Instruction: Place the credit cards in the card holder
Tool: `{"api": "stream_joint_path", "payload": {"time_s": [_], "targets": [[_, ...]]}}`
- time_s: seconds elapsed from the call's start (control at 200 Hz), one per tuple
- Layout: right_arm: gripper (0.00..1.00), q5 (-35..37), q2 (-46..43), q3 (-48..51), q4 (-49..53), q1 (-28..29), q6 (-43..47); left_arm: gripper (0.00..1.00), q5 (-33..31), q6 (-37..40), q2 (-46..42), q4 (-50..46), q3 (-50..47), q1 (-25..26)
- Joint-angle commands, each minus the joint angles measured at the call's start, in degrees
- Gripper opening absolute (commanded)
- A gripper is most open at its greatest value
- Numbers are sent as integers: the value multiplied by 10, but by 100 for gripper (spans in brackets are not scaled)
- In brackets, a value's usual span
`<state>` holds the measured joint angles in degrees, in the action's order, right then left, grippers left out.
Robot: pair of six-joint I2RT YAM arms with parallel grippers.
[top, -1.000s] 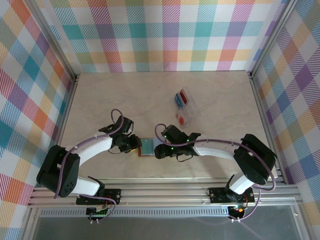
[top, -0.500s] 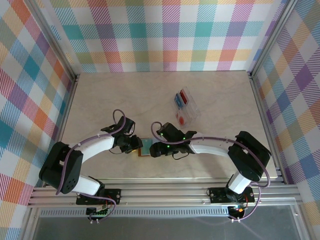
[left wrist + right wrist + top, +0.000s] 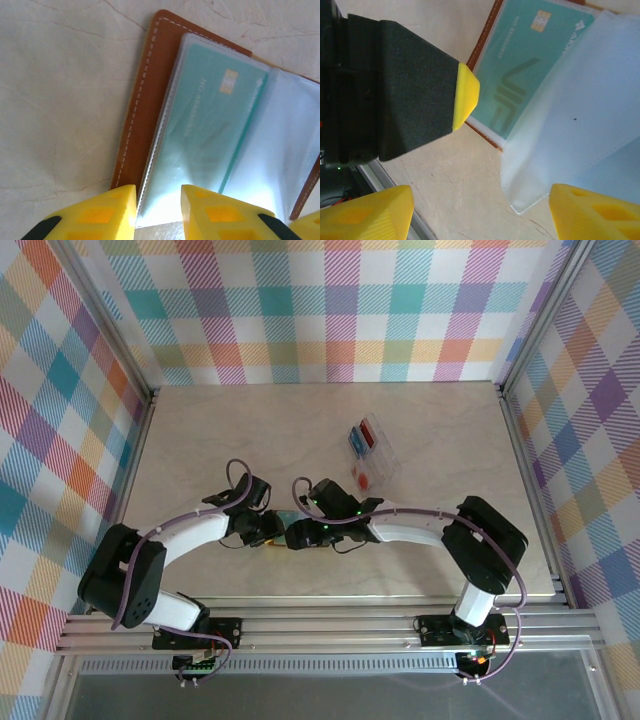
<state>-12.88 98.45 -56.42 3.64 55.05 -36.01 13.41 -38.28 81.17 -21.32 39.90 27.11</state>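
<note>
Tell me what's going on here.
Both arms work at the open card holder on the table. A teal-green card is already pocketed inside. The left gripper straddles its near edge; the right gripper hovers open by a loose clear flap. Red and blue cards lie in the clear tray.

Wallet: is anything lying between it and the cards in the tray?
No loose object shows on the table between the wallet and the cards in the tray. Only the open right gripper hangs over the wallet's end of that path.
</note>
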Motion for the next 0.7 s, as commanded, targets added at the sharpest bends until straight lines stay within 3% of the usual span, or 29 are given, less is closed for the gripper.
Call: {"api": "stream_joint_path", "payload": {"time_s": [0.0,0.435,0.695], "targets": [[72,-20,6,-17,-30,4,0,30,-2,0,-31,-31,2,-12],[74,-30,58,-81,-37,4,5,30,21,-8,-76,-38,-28,-72],[74,-5,79,-109,-25,4,9,29,27,-9,-45,-25,-33,-106]]}}
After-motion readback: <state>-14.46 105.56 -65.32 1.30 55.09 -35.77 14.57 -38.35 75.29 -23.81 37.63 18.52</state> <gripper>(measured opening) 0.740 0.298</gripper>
